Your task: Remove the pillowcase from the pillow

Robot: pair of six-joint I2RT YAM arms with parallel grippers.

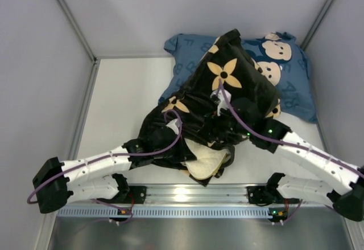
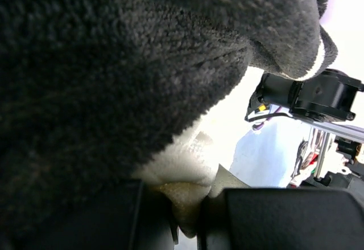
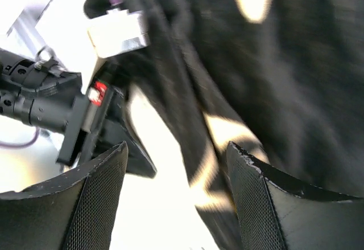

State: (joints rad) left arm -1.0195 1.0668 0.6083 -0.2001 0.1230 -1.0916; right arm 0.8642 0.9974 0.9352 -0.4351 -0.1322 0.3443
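Observation:
The black pillowcase (image 1: 227, 90) with tan flower motifs lies bunched over the middle of the table. The cream pillow (image 1: 207, 162) sticks out of its near end. My left gripper (image 2: 190, 216) is shut on a pinch of the cream pillow (image 2: 187, 164), with the black pillowcase (image 2: 102, 62) draped above it. In the top view its fingers show against the cream pillow. My right gripper (image 3: 177, 147) is open, with the pillowcase (image 3: 273, 68) beyond its fingers and nothing between them. In the top view the right gripper (image 1: 224, 127) sits against the cloth.
A blue pillow (image 1: 296, 79) with cartoon monkeys and letters lies at the back right, partly under the pillowcase. Grey walls close the table on three sides. A metal rail (image 1: 187, 193) runs along the near edge. The left arm's wrist (image 3: 40, 102) shows close beside the right gripper.

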